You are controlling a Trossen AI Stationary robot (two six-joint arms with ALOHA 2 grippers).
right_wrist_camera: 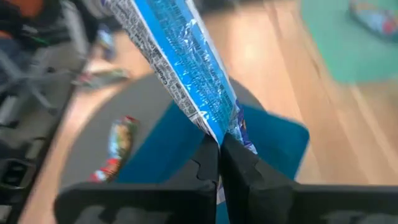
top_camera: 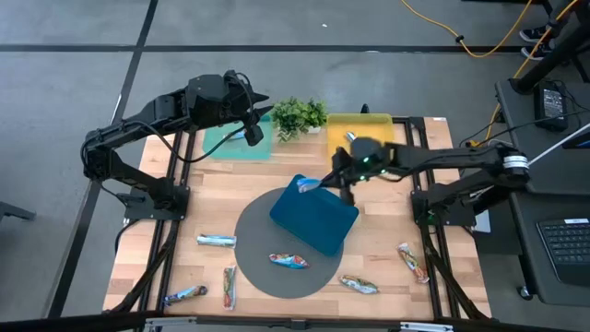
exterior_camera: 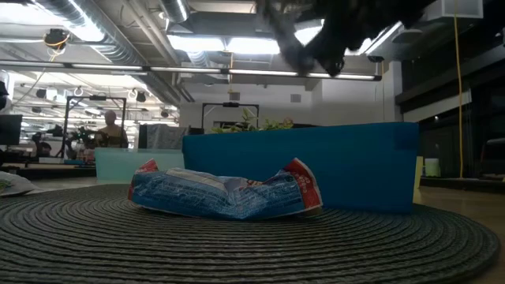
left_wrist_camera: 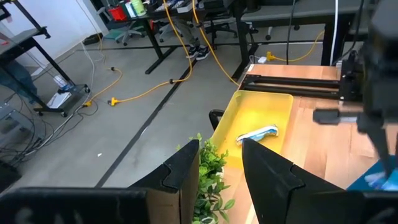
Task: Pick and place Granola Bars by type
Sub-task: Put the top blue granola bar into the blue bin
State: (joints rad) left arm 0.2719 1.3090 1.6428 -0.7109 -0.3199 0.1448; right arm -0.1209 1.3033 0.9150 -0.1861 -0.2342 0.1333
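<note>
My right gripper (top_camera: 324, 182) (right_wrist_camera: 219, 155) hangs over the far corner of the blue tray (top_camera: 313, 219) and is shut on a blue-print granola bar (right_wrist_camera: 186, 68). The blue tray sits on a round grey mat (top_camera: 253, 277). My left gripper (top_camera: 252, 130) (left_wrist_camera: 221, 168) is open above the teal tray (top_camera: 226, 144), and touches nothing. One bar (left_wrist_camera: 258, 133) lies in the yellow tray (top_camera: 369, 124), and another (right_wrist_camera: 373, 15) in the teal tray. A blue-and-red bar (top_camera: 288, 261) (exterior_camera: 225, 193) lies on the mat. Several more lie on the wood (top_camera: 216, 241). My right gripper pinches the blue-print bar between its two fingers at one end of the wrapper (right_wrist_camera: 217, 127). The fingers slant down from the table's right side. The bar sticks out beyond the fingertips, lifted clear above the blue tray (right_wrist_camera: 273, 143).
A small green plant (top_camera: 299, 115) stands between the teal and yellow trays at the far edge. Loose bars lie near the table's near edge at left (top_camera: 184, 295) (top_camera: 230, 286) and at right (top_camera: 358, 284) (top_camera: 412, 263). A person (exterior_camera: 112, 130) shows in the room beyond.
</note>
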